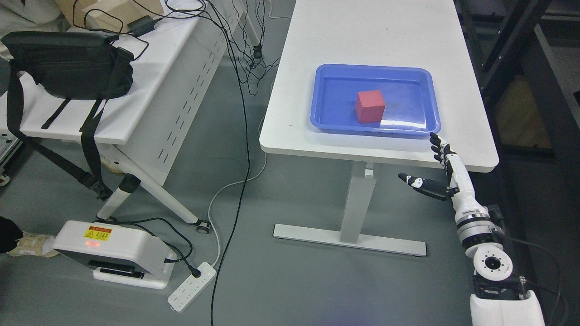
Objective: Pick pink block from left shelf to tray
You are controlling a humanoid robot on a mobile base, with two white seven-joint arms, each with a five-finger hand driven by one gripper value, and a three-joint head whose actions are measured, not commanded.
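Observation:
A pink-red block [370,106] lies inside the blue tray [326,95] on the white table [376,36]. My right hand [437,172] hangs open and empty in front of the table's near right edge, below and to the right of the tray. Its fingers [438,147] point up and the thumb [414,182] sticks out to the left. My left arm is out of view. Dark shelving shows at the right edge of the picture.
A second white table [149,59] at the left carries a black bag [72,65] and cables. Cables [244,136] hang down between the tables. A white device [113,253] and a power strip [192,286] lie on the floor. Dark racks [534,90] stand at the right.

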